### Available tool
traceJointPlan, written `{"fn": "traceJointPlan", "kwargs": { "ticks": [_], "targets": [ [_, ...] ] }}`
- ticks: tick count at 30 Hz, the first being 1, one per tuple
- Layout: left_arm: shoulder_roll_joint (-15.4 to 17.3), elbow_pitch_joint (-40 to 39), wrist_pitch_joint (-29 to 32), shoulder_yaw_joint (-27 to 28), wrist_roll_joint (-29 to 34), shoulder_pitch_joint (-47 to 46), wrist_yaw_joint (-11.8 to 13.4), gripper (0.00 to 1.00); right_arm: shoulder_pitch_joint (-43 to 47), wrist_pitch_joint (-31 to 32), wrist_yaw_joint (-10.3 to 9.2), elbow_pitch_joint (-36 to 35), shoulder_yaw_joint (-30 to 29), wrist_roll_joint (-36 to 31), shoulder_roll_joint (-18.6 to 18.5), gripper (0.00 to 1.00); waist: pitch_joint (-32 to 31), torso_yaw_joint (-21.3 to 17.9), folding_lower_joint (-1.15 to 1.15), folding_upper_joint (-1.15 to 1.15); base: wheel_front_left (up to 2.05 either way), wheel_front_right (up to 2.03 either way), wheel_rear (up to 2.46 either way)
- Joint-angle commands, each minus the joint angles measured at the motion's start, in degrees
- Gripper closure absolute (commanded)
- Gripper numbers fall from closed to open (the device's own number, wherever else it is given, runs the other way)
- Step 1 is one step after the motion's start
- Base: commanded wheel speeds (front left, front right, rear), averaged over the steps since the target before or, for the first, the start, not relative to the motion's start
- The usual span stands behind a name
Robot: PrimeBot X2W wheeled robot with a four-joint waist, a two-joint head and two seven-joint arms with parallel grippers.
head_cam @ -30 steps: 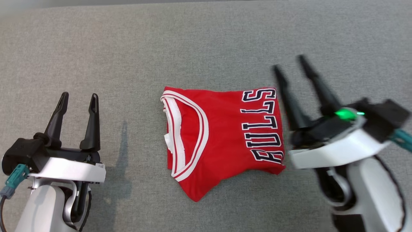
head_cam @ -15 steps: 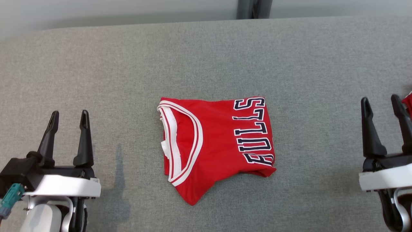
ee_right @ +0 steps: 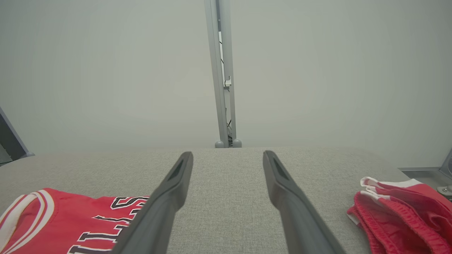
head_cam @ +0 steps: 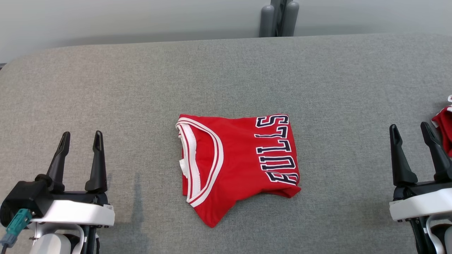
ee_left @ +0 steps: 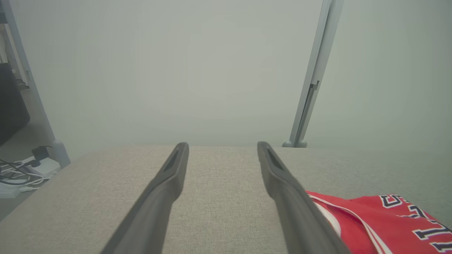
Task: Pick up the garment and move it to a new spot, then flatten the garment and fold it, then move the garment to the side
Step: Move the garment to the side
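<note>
Left gripper (head_cam: 82, 134): near left, above the grey table (head_cam: 141, 88), fingers apart and empty, pointing far.
Red jersey (head_cam: 236, 165): folded, table centre (lettering at its right), well apart from both grippers.
Right gripper (head_cam: 408, 126): near right, fingers apart and empty, near crumpled red cloth (head_cam: 444, 130).

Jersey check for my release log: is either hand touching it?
No; the left hand and right hand stand open, well clear of the jersey on either side.

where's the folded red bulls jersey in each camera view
Head view: jersey at picture centre, on the grey table.
Left wrist view: jersey in the lower right corner.
Right wrist view: jersey in the lower left corner.
Shared landmark: grey post behind the table's far edge.
</note>
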Motion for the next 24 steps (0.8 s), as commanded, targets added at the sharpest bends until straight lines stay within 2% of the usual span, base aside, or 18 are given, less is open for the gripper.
{"fn": "traceJointPlan", "kwargs": {
  "ticks": [1,16,24],
  "targets": [
    [0.31,-0.22,-0.05,0.00,-0.22,0.32,0.26,0.00,0.30,0.07,0.00,0.16,-0.07,0.27,-0.14,0.00,-0.08,-0.02,0.00,0.00,0.00,0.00,0.00],
    [0.65,-1.70,2.09,-1.71,0.06,3.95,1.10,0.00,3.69,1.92,0.00,-0.36,1.03,-0.96,0.79,0.00,-5.69,-0.39,0.00,0.00,0.00,0.00,0.00],
    [1.20,-2.41,3.56,-2.59,0.28,6.28,1.48,0.00,6.11,3.53,0.00,-0.48,-0.28,-1.58,1.07,0.00,-8.31,-0.21,0.00,0.00,0.00,0.00,0.00]
  ]
}}
